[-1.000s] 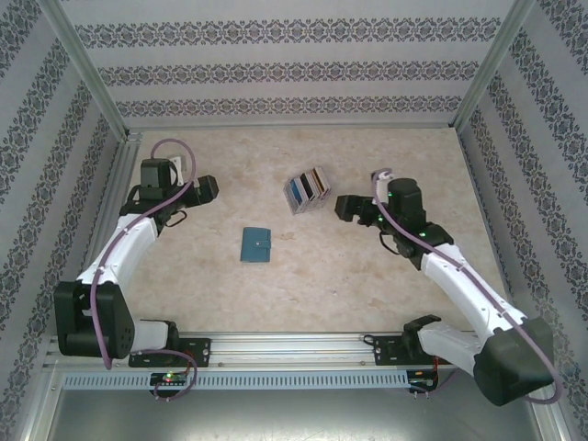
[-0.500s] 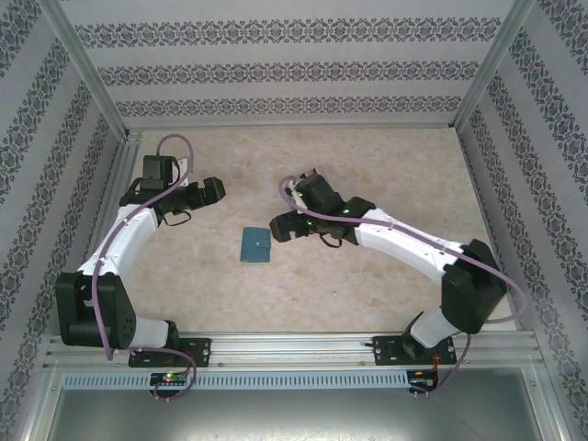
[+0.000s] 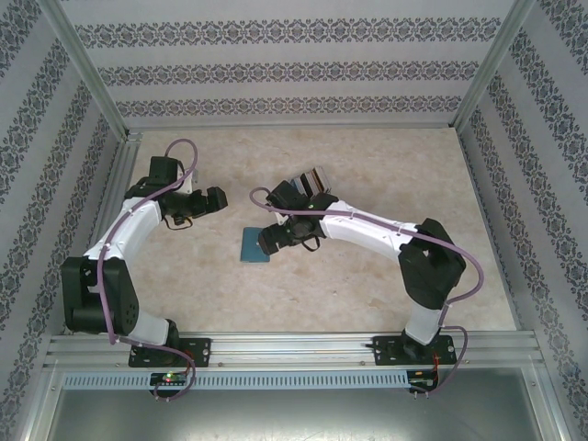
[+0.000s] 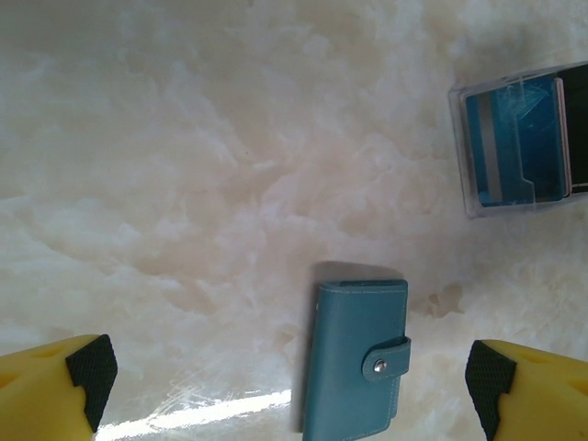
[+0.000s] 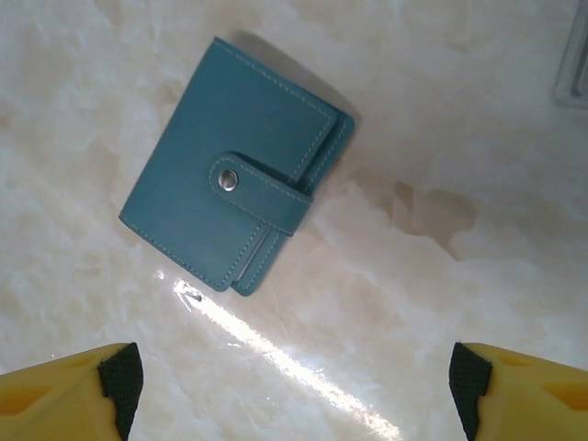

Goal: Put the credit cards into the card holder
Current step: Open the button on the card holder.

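The card holder is a teal wallet lying flat on the table, snap tab closed. It also shows low in the left wrist view. The credit cards stand in a row in a clear case behind it; a blue one faces the left wrist camera. My right gripper hangs open just right of the card holder, fingertips wide apart, nothing between them. My left gripper is open to the holder's left and farther back, fingers spread and empty.
The right arm stretches across the table's middle from its base at the near right, its wrist partly covering the clear case. Patterned walls and metal posts close in the table on three sides.
The right arm has swung from the right of the table leftward, ending over the card holder. The left gripper has shifted slightly nearer and rightward. Cards and holder have not moved.
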Available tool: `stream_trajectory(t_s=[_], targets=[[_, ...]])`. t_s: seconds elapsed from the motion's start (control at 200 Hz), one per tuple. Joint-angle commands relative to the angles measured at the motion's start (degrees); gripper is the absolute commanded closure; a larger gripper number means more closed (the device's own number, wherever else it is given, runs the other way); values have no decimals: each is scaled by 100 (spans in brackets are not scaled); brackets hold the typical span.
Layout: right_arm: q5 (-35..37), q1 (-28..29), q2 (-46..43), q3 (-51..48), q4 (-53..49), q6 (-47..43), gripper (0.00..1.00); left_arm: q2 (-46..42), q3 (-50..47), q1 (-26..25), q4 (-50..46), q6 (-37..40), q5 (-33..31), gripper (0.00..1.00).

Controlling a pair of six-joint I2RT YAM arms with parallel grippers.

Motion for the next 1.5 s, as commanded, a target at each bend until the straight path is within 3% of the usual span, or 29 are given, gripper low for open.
stream_trajectory(t_s=[0.0, 0.235, 0.445, 0.704, 1.494], targets=[[-54, 68, 303, 326, -266, 161, 17, 32, 159, 48, -335, 176, -34, 0], [-54, 238, 964, 952, -434, 242, 22, 209, 262, 48, -412, 170, 74, 0], [112, 269, 1617, 1563, -537, 93, 39, 149, 280, 52, -474, 172, -116, 0], [284, 332, 2257, 2391, -948, -125, 50, 130, 337, 48, -595, 220, -289, 0], [786, 472, 3010, 2958, -1465, -407, 59, 158, 390, 50, -682, 238, -373, 0]])
